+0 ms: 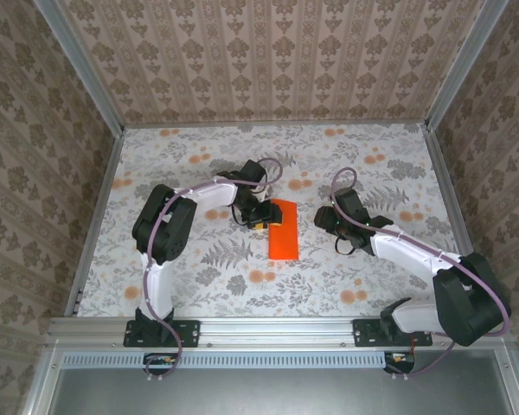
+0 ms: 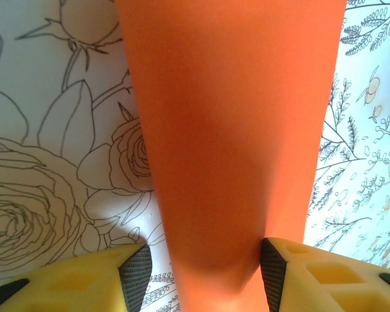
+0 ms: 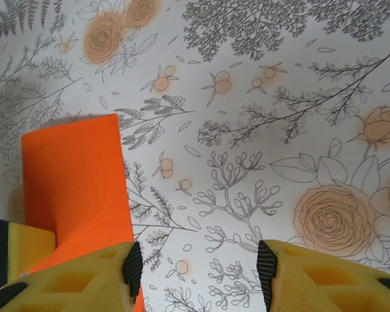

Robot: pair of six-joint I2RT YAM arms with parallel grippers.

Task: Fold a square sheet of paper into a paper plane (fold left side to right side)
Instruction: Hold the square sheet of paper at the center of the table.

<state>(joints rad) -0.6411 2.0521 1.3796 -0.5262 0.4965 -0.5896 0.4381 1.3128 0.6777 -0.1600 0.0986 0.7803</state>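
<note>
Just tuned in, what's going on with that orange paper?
The orange sheet of paper lies on the table as a narrow rectangle, apparently folded in half. The left gripper is at its far left corner, jaws open astride the paper. The right gripper hangs open to its right, apart from it.

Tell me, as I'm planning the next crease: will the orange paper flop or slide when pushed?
Probably floppy and light: the orange paper looks thin and lies flat. Pushed, it would likely slide on the tablecloth, or buckle, rather than tip.
</note>
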